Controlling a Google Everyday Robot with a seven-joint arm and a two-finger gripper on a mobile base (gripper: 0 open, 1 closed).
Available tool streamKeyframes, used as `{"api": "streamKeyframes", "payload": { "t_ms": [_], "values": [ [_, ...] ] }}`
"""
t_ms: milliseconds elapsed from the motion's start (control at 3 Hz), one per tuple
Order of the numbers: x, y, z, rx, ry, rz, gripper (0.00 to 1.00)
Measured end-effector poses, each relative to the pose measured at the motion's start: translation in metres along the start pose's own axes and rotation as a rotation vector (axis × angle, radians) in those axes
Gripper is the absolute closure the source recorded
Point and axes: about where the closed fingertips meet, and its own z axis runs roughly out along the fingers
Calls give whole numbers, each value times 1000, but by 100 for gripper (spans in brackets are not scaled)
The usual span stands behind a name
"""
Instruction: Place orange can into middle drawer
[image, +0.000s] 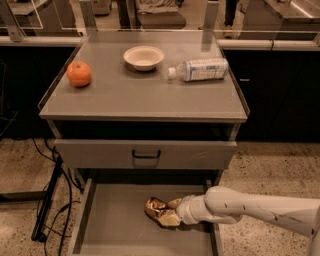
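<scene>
The orange can (154, 207), dented with a mottled gold-brown label, is low inside the open middle drawer (119, 231), at the right of its grey floor. My gripper (169, 211) reaches in from the right on a white arm. Its tan fingers (170, 219) sit on either side of the can and are opening. I cannot tell whether the can touches the drawer floor.
The cabinet top holds a round orange fruit (79, 73) at left, a white bowl (144, 57) in the middle and a clear plastic bottle (199, 69) lying at right. The drawer face with a black loop handle (145, 154) is closed above. Black cables (49, 200) hang at left.
</scene>
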Motion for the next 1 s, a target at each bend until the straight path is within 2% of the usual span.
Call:
{"api": "streamKeyframes", "payload": {
  "t_ms": [333, 667, 1000],
  "values": [
    [0, 0, 0, 0, 0, 0, 57],
    [0, 0, 0, 0, 0, 0, 26],
    [0, 0, 0, 0, 0, 0, 3]
  ]
}}
